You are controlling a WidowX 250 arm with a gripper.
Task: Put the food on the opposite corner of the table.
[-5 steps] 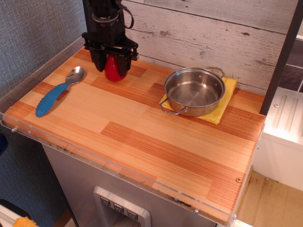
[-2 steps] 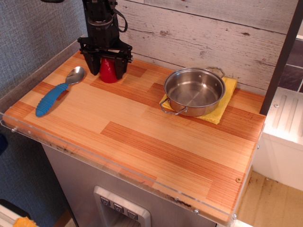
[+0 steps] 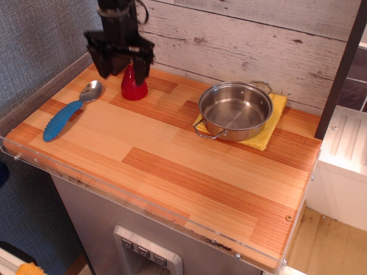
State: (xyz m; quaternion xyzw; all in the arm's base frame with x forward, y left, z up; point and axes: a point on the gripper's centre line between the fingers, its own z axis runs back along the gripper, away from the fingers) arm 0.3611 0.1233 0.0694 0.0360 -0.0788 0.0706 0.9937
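The food (image 3: 133, 85), a glossy red plastic teardrop with a rounded base and pointed tip, stands upright on the tabletop (image 3: 172, 160) at its far left corner, close to the whitewashed plank wall (image 3: 246, 40). Above it hangs the black tool (image 3: 119, 62), blurred, its two fingers spread apart and gripping nothing; the toy's tip pokes up between them, and I cannot tell whether either finger touches it.

Just left of the toy lies a spoon (image 3: 70, 112) with a shiny metal bowl and a ribbed blue handle, angled toward the left edge. Well to the right, near the back, a round steel pot (image 3: 235, 110) with two loop handles sits on a folded yellow cloth (image 3: 269, 123).

The tabletop is a rectangle of striped light and reddish-brown wood planks, smooth, bordered by a clear acrylic lip along the front and right sides. The whole front half and the near right corner are bare wood, a wide band running from the spoon's end to the right edge. Beyond the right edge stands a white cabinet (image 3: 344, 166).
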